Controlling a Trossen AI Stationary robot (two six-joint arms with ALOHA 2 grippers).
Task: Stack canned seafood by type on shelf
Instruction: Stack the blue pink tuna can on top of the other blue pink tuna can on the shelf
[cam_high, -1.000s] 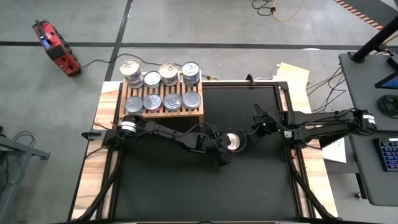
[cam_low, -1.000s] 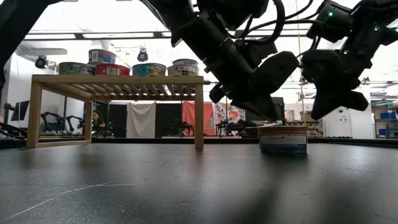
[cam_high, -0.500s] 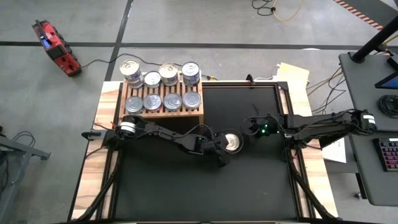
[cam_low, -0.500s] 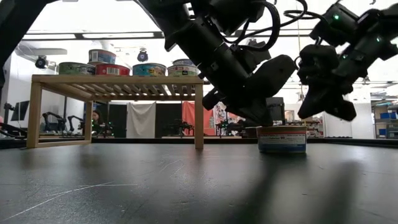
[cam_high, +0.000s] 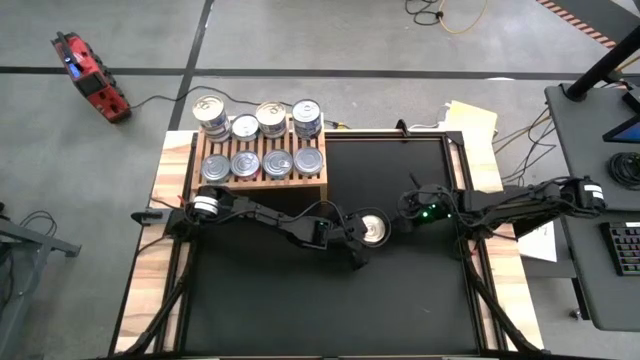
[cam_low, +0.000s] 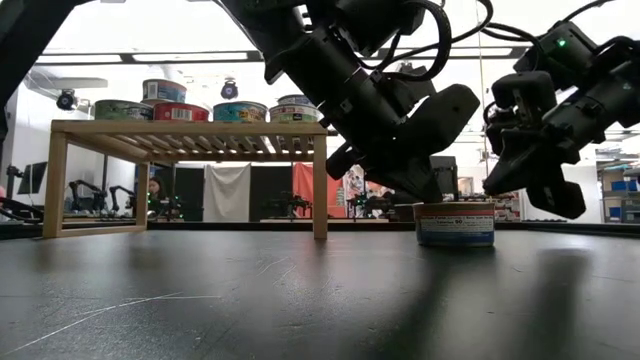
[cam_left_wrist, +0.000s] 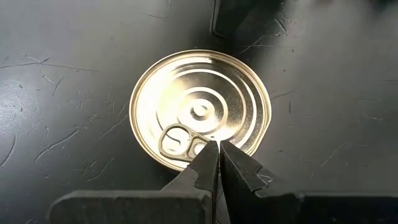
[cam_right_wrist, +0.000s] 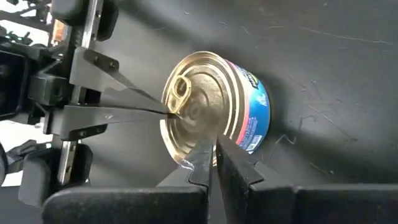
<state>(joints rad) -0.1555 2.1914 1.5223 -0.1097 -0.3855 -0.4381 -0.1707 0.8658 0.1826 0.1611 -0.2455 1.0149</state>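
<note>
Presently: one tin (cam_high: 375, 228), gold pull-tab lid up, blue and pink label, standing alone on the black mat (cam_high: 400, 300), well apart from the shelf (cam_high: 263, 165). Shelf: light-wood slatted rack at the mat's far left corner, carrying more than eight tins (cam_high: 258, 139) in two rows. Left gripper (cam_left_wrist: 217, 148): fingers pressed together, holding nothing, tips poised over the lid beside the pull tab. Right gripper (cam_right_wrist: 212, 151): fingers likewise closed and empty, just beside the tin on its other side

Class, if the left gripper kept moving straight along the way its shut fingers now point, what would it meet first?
Most likely the gold pull-tab lid of the lone can: the left gripper points at it, beside the pull tab.
</note>
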